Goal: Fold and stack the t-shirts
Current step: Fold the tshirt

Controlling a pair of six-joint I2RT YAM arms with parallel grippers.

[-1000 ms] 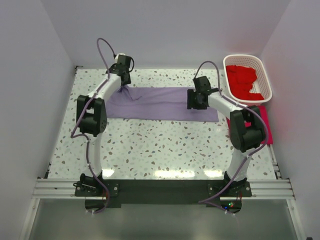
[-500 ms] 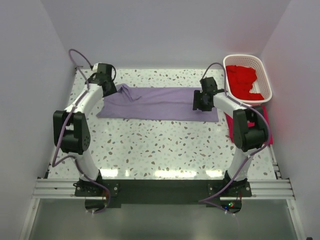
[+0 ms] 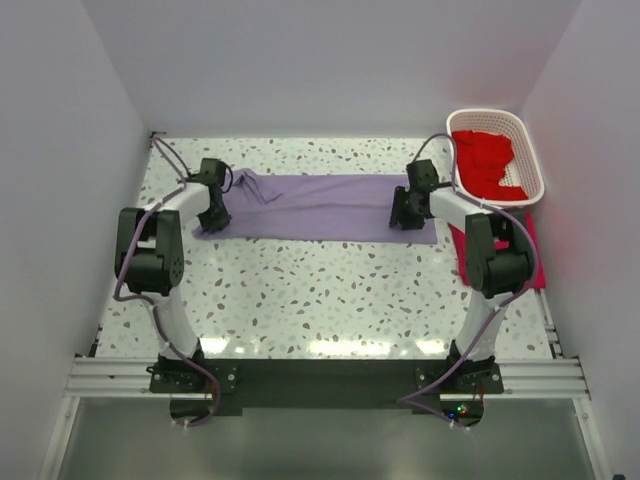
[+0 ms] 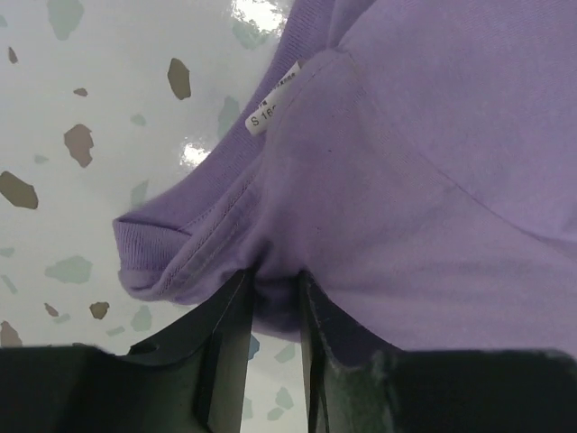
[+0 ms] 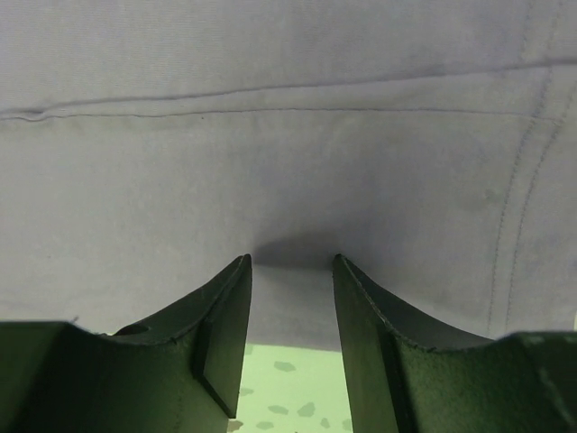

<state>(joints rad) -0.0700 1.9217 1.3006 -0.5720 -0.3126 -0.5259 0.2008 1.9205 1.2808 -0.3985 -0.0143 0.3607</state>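
Note:
A purple t-shirt (image 3: 320, 205) lies as a long flat strip across the far half of the table. My left gripper (image 3: 213, 222) is at its left end, by the collar and size label (image 4: 270, 104). It is closing on a bunched fold of the purple cloth (image 4: 275, 280). My right gripper (image 3: 403, 222) is low at the strip's right end, near its front edge. Its jaws stand apart, with flat purple cloth (image 5: 288, 135) between the fingertips (image 5: 291, 262) and not pinched.
A white basket (image 3: 530, 150) holding red t-shirts (image 3: 485, 160) stands at the back right corner. A red cloth (image 3: 530, 250) lies flat at the right table edge beside the right arm. The walls are close on both sides.
My left arm swung from the shirt's back-left area nearer and slightly left and came down on the left end. My right gripper shifted right and nearer, to the strip's right end.

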